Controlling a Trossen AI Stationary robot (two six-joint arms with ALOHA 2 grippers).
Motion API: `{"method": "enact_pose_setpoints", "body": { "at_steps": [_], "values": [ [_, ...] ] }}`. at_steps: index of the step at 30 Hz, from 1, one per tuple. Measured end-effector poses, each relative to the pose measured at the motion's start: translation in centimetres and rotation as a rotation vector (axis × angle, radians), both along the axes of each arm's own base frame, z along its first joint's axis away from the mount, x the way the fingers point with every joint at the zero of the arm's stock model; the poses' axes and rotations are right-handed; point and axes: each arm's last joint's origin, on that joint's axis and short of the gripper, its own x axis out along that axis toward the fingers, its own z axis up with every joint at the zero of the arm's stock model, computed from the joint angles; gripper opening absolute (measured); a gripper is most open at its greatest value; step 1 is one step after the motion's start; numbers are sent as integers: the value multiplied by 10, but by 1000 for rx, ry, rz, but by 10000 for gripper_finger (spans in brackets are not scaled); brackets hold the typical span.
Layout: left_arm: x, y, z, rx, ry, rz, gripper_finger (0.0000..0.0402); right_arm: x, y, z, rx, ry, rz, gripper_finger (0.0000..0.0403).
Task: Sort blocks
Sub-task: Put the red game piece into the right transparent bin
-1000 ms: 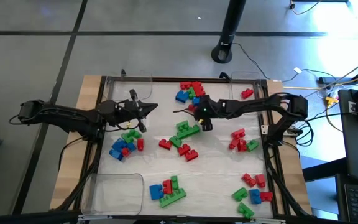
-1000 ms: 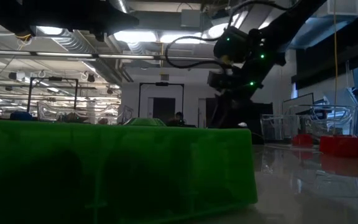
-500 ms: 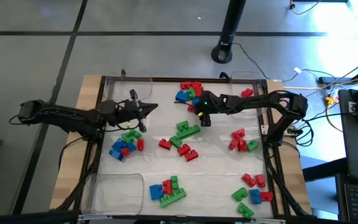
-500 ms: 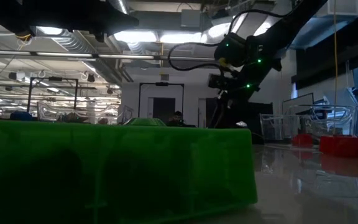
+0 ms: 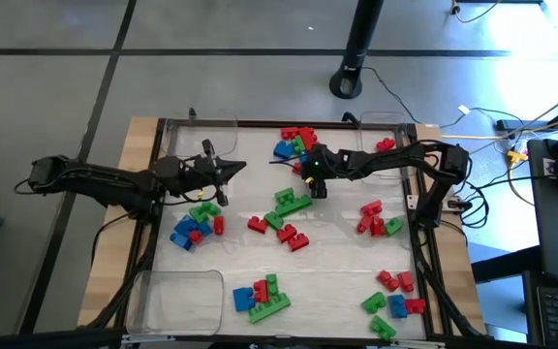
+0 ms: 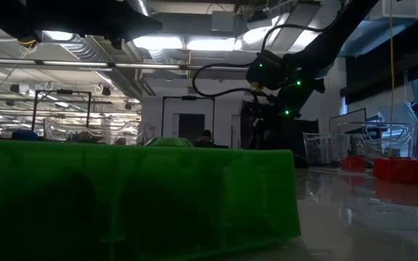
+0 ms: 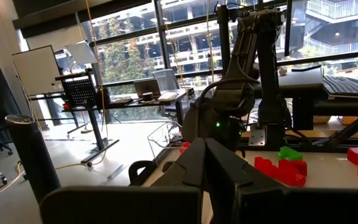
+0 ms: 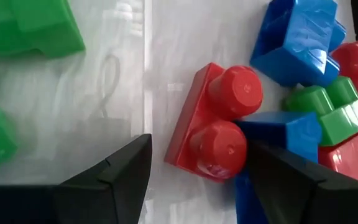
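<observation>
Over far pile, right tool [image 8: 197, 165] spread, straddling red block [image 8: 213, 121] (no readable markings); left tool [image 5: 229, 170] pressed together.

- Your right gripper [image 5: 307, 177] sits low at the near edge of the red, blue and green blocks [image 5: 296, 142] piled at the table's [image 5: 337, 271] far side.
- Your left gripper [image 5: 232, 168] waits at the left, just beyond a green, blue and red cluster [image 5: 196, 222].
- A clear tray [image 5: 174, 299] lies at the near-left corner.
</observation>
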Motion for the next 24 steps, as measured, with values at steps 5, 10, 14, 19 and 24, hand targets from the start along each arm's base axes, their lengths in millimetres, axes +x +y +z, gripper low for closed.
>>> {"method": "enact_pose_setpoints", "body": {
  "at_steps": [5, 10, 14, 19, 24],
  "values": [
    [0, 0, 0, 0, 0, 0, 4, 0, 0, 0, 9, -7, 8, 249],
    [0, 0, 0, 0, 0, 0, 4, 0, 0, 0, 9, -7, 8, 207],
    [0, 0, 0, 0, 0, 0, 4, 1, 0, 2, 5, -20, 8, 163],
    [0, 0, 0, 0, 0, 0, 4, 2, 0, 2, -10, -22, 13, 128],
    [0, 0, 0, 0, 1, 0, 4, 2, 0, 3, -21, -24, 24, 118]
  ]
}}
